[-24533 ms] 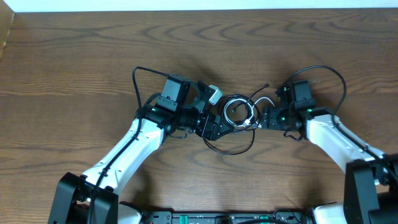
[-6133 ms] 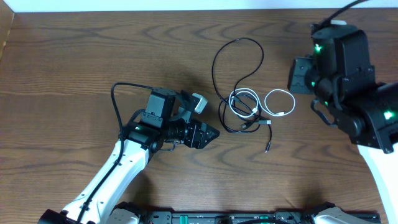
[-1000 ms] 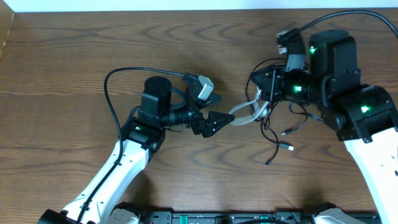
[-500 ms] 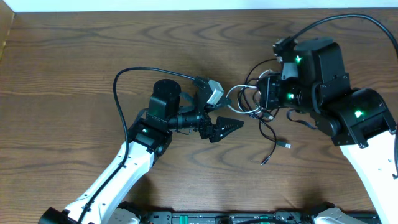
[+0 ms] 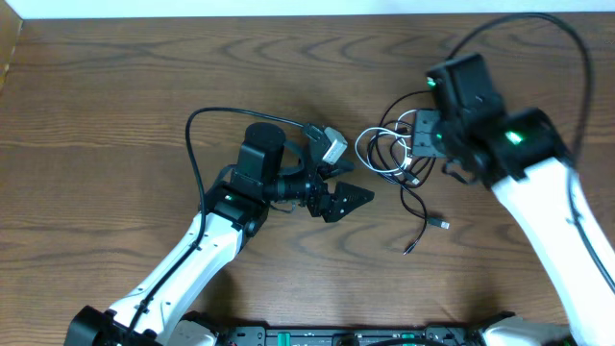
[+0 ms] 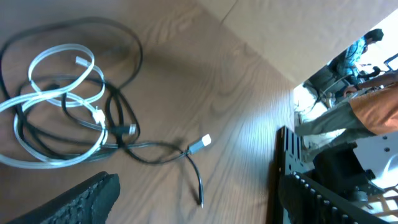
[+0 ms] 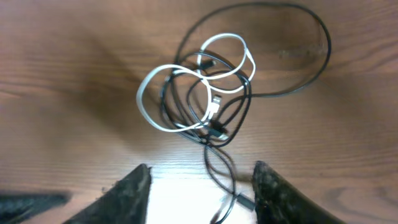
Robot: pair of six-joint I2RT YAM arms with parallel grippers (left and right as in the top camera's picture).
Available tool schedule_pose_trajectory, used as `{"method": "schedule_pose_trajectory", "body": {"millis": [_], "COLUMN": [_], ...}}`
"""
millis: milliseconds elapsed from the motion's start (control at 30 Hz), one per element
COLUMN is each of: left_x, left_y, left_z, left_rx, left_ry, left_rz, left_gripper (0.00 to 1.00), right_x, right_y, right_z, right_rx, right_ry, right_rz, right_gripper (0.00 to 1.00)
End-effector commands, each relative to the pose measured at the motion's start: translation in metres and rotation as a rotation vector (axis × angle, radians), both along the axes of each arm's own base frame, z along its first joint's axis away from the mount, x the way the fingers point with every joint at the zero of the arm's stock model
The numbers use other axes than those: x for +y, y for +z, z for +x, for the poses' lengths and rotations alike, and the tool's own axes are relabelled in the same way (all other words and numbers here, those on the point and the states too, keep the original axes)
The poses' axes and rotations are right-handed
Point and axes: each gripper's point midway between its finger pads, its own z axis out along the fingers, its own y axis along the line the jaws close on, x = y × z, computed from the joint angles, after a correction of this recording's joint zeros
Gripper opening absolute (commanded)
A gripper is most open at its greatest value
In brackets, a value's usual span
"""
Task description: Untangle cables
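Currently cables (image 5: 387, 157) lie knotted on surface (image 5: 115, 115); right tool (image 7: 202, 193) over them, jaws apart, gripping nothing; left tool (image 5: 354, 197) near the cables, also apart.

Wooden table (image 5: 96, 96); beyond, perhaps an orange-shirted person (image 6: 373, 112).

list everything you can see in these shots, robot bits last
cables: one tangled bunch, black cords and white loops, middle of the table, one black tail trailing toward the near edge
table: one, brown wood grain, under everything
wall strip: one, white, top edge of the overhead view
left arm and right arm: two, white and black, reaching in from the near edge
left hand: one, black, open, empty, beside the cables
right hand: one, black, open, over the cables
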Motion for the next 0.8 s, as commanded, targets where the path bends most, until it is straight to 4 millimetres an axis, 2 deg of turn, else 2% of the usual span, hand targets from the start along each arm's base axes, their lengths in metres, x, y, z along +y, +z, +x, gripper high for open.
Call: {"method": "schedule_pose_trajectory", "body": {"millis": [0,67,133,267,400,533,633,767], "left_x": [0.003,0.009,0.013,0.03,0.059,0.076,0.085,0.09], "left_y": [-0.011,-0.021,-0.025,-0.033,-0.043,-0.049,-0.052,-0.052], "left_z": [0.001,0.01,0.018,0.039,0.06,0.067,0.069,0.071], "left_rx": [0.036,0.045,0.062,0.107,0.172,0.205,0.222,0.229], "left_ry": [0.023,0.094,0.151,0.298,0.465,0.516,0.541,0.549], "left_rz": [0.034,0.085,0.106,0.141,0.176,0.19,0.197,0.192], "left_gripper": [0.86,0.86,0.86,0.86,0.86,0.86,0.86,0.87], "right_x": [0.001,0.005,0.012,0.037,0.05,0.07,0.081,0.091], "right_y": [-0.032,-0.055,-0.072,-0.097,-0.118,-0.138,-0.148,-0.164], "right_z": [0.016,0.025,0.032,0.043,0.049,0.045,0.045,0.046], "right_rx": [0.075,0.125,0.155,0.193,0.219,0.25,0.257,0.272], "right_ry": [-0.022,-0.022,0.02,0.215,0.336,0.543,0.633,0.681], "right_rz": [-0.053,-0.075,-0.078,-0.061,-0.063,-0.029,-0.011,0.01], "right_gripper": [0.57,0.62,0.61,0.61,0.61,0.55,0.49,0.52]}}
